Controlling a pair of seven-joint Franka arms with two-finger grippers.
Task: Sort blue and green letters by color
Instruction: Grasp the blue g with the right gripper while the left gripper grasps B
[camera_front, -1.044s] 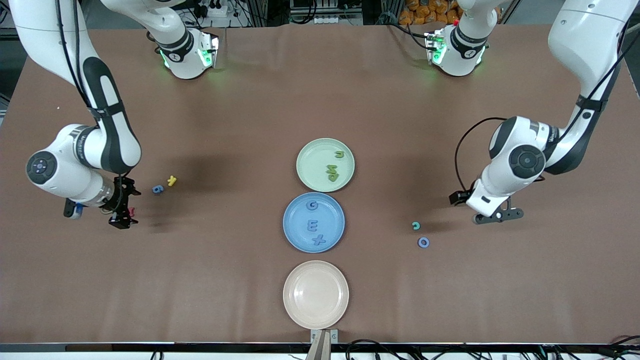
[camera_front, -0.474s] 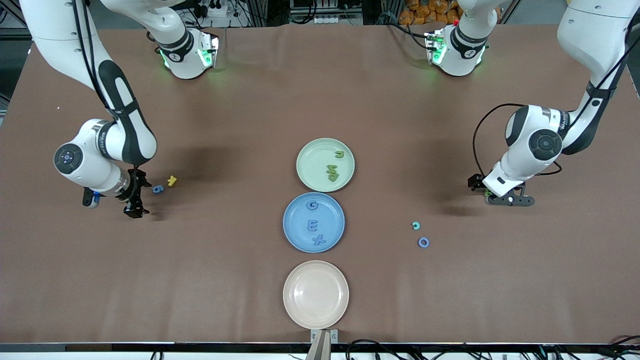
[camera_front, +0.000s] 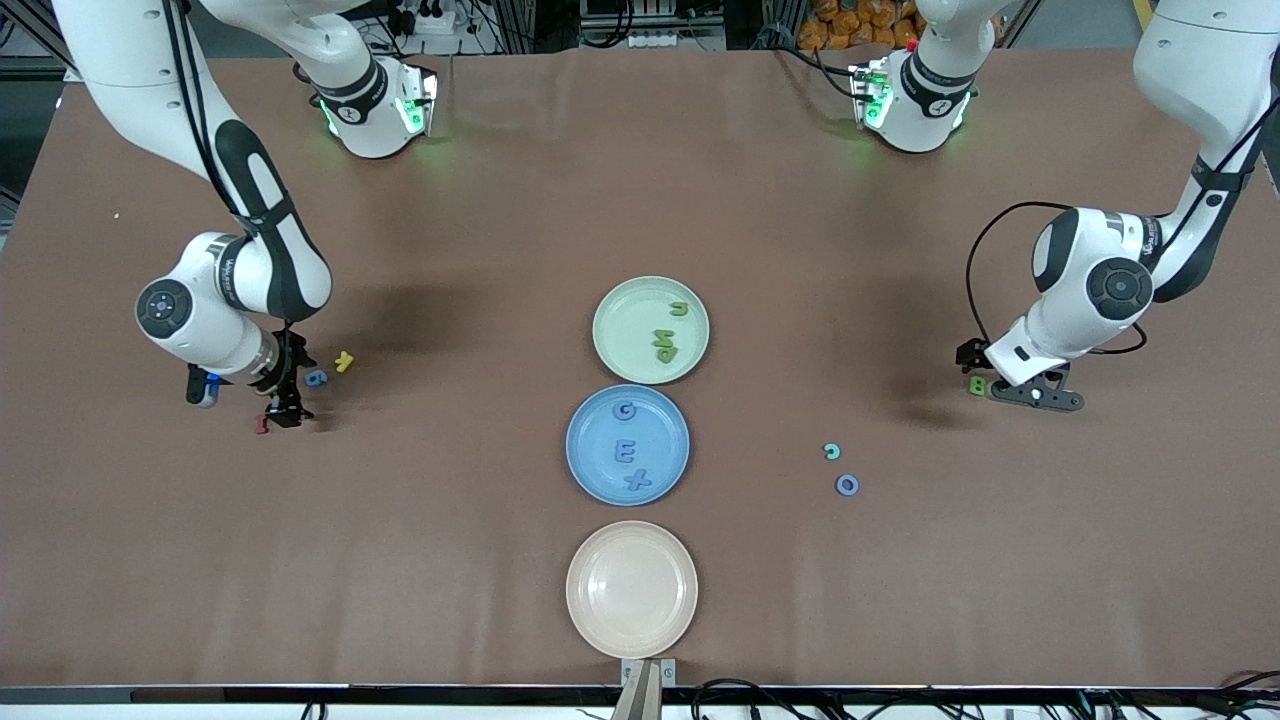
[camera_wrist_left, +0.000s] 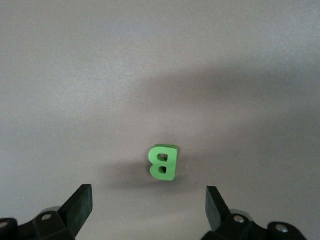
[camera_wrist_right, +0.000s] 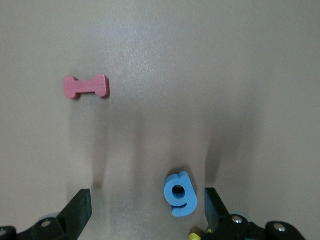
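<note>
A green B (camera_front: 976, 385) lies on the table toward the left arm's end; in the left wrist view the B (camera_wrist_left: 163, 162) sits just ahead of the open, empty left gripper (camera_wrist_left: 148, 196). That left gripper (camera_front: 1035, 396) hovers beside it. A blue 6-like letter (camera_front: 316, 378) lies toward the right arm's end; in the right wrist view the letter (camera_wrist_right: 180, 194) is between the fingers of the open right gripper (camera_wrist_right: 147, 197), close to one finger. The right gripper (camera_front: 284, 412) is low over the table. A teal letter (camera_front: 831, 451) and a blue O (camera_front: 847, 485) lie loose.
The green plate (camera_front: 620, 320) holds three green letters. The blue plate (camera_front: 590, 440) holds blue G, E and X. The beige plate (camera_front: 631, 588) is nearest the front camera. A yellow K (camera_front: 344, 361) and a red I (camera_front: 262, 425) lie by the right gripper.
The right gripper moved toward the blue 6-like letter, uncovering the red I. The left gripper moved toward its end of the table, and the green B now shows beside it.
</note>
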